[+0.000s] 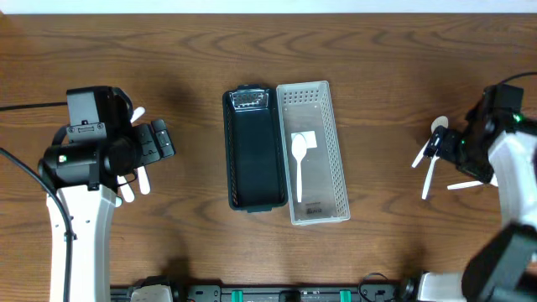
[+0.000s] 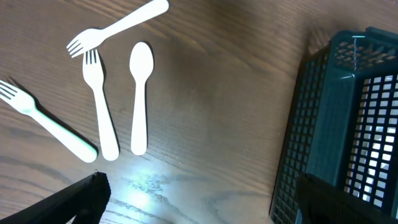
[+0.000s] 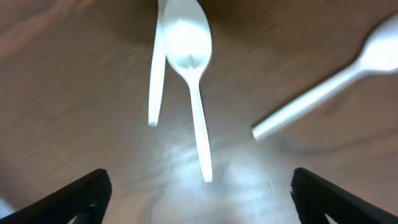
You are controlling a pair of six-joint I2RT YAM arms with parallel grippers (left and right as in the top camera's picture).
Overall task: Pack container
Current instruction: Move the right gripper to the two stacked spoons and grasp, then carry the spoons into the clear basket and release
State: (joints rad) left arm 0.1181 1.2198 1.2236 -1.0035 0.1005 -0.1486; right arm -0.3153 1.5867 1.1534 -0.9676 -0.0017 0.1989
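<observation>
Two baskets stand side by side mid-table: a dark one (image 1: 252, 151) and a white one (image 1: 323, 92). A white spoon (image 1: 299, 164) lies in the white one. My left gripper (image 1: 158, 141) is open over loose white cutlery to the left of the dark basket (image 2: 329, 118). The left wrist view shows a spoon (image 2: 139, 93) and three forks, one of them upright beside it (image 2: 99, 106). At the far right my right gripper (image 1: 440, 149) is open above a white spoon (image 3: 193, 68), with nothing between the fingertips of either gripper (image 2: 199, 205) (image 3: 202, 199).
A small white packet (image 1: 306, 138) lies in the white basket under the spoon. In the right wrist view a second spoon (image 3: 329, 81) lies to the right, and a thin utensil handle (image 3: 155, 68) lies left of the middle spoon. More cutlery (image 1: 466, 184) rests by the right arm.
</observation>
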